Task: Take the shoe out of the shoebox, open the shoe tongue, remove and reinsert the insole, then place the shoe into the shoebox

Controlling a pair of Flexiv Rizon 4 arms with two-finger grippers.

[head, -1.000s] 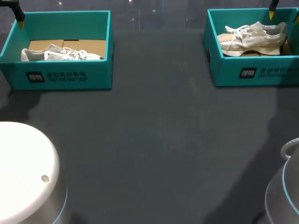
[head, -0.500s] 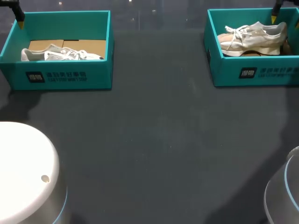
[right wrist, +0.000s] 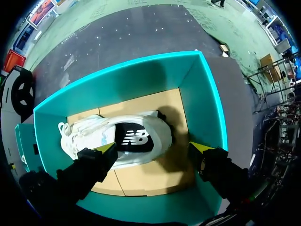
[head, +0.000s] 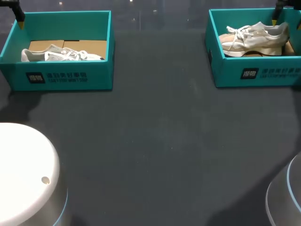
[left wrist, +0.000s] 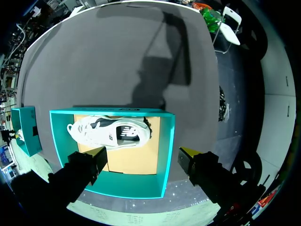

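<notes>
Since a second ago the right arm's base [head: 288,197] has stayed in place. Its yellow fingertip over the right-hand shoebox [head: 254,73] has sunk a little nearer the shoe's heel. Left arm, both boxes and both shoes unchanged. Right-hand shoe [right wrist: 117,139]: pale, inside the teal right-hand shoebox at the far right of the table [head: 155,141]. It stands on its sole on the brown cardboard floor [right wrist: 155,179], toe toward the table's middle, heel toward the outer wall, laces loose. Right gripper [right wrist: 153,148]: over the shoe's heel half, fingers spread wide. One tip is above the shoe's side, the other above bare cardboard beside the heel. Nothing gripped; whether either tip touches the shoe cannot be told. Left-hand shoe [left wrist: 110,133]: white, on its sole in the teal left-hand shoebox [left wrist: 165,141] at the far left, along the box's near wall. Left gripper [left wrist: 141,154]: above that box, fingers wide apart, one tip over the cardboard beside the shoe, the other out past a box wall. Holds nothing, well clear of the shoe. The two boxes sit well apart, with dark table between them. The left arm's white base [head: 23,174] stands at the near left.
</notes>
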